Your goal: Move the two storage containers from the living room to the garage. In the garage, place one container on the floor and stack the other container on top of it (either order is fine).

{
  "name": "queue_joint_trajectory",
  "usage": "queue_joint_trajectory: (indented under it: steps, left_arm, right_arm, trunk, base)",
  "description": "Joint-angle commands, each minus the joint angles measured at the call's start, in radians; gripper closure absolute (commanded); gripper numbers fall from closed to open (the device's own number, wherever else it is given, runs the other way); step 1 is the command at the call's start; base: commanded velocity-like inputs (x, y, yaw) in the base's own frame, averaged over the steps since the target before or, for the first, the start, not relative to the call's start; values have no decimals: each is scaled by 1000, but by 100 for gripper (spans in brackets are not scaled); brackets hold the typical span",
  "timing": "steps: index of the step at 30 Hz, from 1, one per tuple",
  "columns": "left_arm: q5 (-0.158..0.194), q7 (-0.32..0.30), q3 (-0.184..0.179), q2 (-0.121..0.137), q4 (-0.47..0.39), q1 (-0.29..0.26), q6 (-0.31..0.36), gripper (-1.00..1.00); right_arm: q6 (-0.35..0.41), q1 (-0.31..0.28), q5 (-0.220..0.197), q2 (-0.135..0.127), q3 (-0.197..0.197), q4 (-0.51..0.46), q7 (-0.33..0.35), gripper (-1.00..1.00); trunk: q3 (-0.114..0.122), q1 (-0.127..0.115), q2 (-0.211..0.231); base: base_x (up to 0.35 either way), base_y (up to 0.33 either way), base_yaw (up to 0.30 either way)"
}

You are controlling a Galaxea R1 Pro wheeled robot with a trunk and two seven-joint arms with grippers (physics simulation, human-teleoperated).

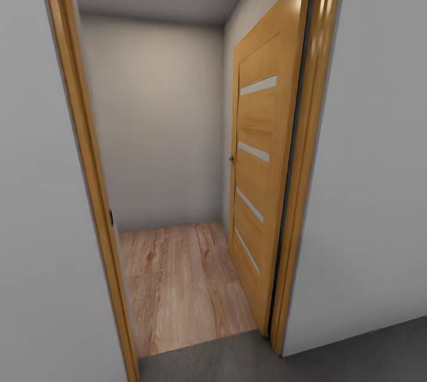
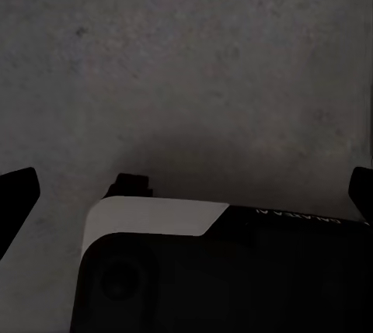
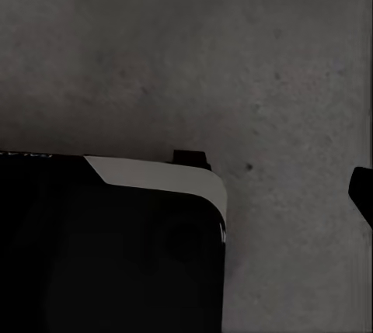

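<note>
Transit | robot on concrete floor [image 1: 356,358] facing open door [image 1: 261,150] | wood-plank floor [image 1: 178,281] beyond | containers unseen | left jaws apart, empty; right jaws' state unclear | advice: centre base, clear door frame [image 1: 89,150].

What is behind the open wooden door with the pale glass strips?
The wooden door stands swung inward against the small room's grey side wall. Beside it lie light wood planks. Whatever sits between door and wall is covered.

Honey-wood door [image 1: 261,174] — mottled, seemingly grey floor [image 2: 186,61]
</note>
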Motion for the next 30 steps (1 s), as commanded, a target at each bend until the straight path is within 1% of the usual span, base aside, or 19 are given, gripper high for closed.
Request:
queue_joint_trajectory:
  steps: [1, 22, 30]
  left_arm:
    - [8, 3, -9, 0, 1, -1, -4, -100]
    - [8, 3, -9, -1, 1, -1, -3, -100]
    - [8, 3, -9, -1, 1, -1, -4, -100]
  right_arm:
    - [-5, -1, 1, 0, 8, 3, -5, -100]
    - [-3, -1, 1, 0, 9, 3, -6, -100]
    - [-3, -1, 3, -1, 12, 3, -4, -100]
  trunk:
    - [-1, 1, -1]
    - [-1, 1, -1]
    - [-1, 1, -1]
  base:
    - [303, -191, 267]
    - [303, -191, 265]
    - [303, -191, 32]
